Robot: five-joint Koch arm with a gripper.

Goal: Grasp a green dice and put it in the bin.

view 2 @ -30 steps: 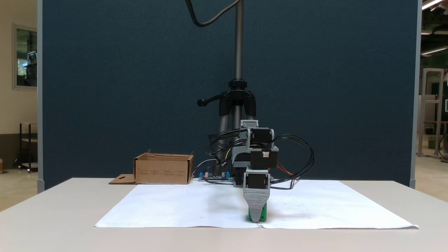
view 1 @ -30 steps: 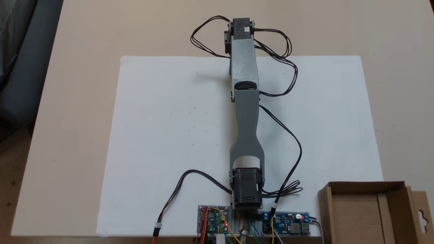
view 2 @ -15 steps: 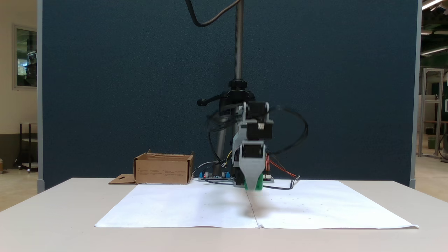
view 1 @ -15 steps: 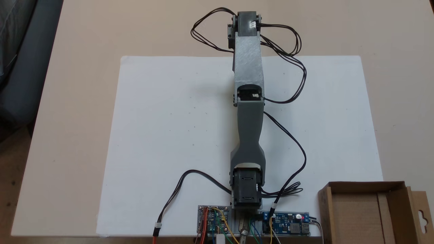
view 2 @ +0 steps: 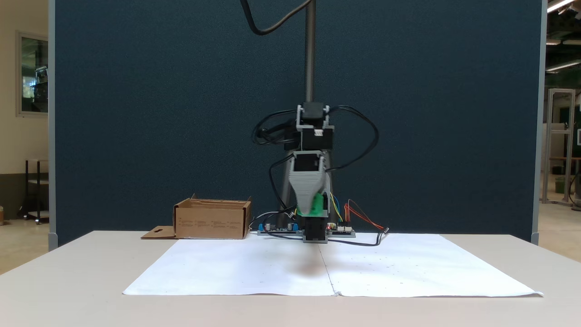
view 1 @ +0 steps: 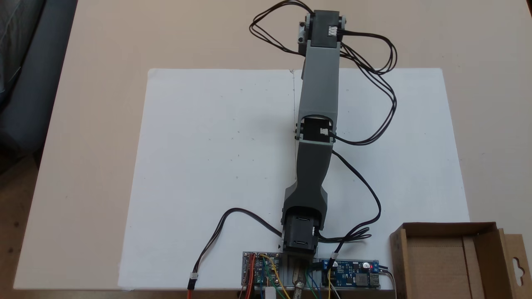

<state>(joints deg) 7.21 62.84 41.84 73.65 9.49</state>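
Two views, and they tell pretty different stories. In the front fixed view the gripper [view 2: 313, 210] hangs in mid-frame, well above the paper [view 2: 227, 272], clamped on the dice [view 2: 319, 204], which peeks out green beside the grey jaw. I think the hold is only on the edge of the cube, but the jaw hides most of it, so hard to say.

What could go wrong: the bin [view 2: 212, 220] sits left of centre, far from the dice, so a long swing is needed. If the pinch is shallow, a fast swing could shake the dice loose onto the paper. A low carry could clip the bin wall.

The top-down fixed view shows the bin [view 1: 444, 226] open at lower right, with the arm [view 1: 318, 104] stretched toward the top edge. It gives no height; the front view does.
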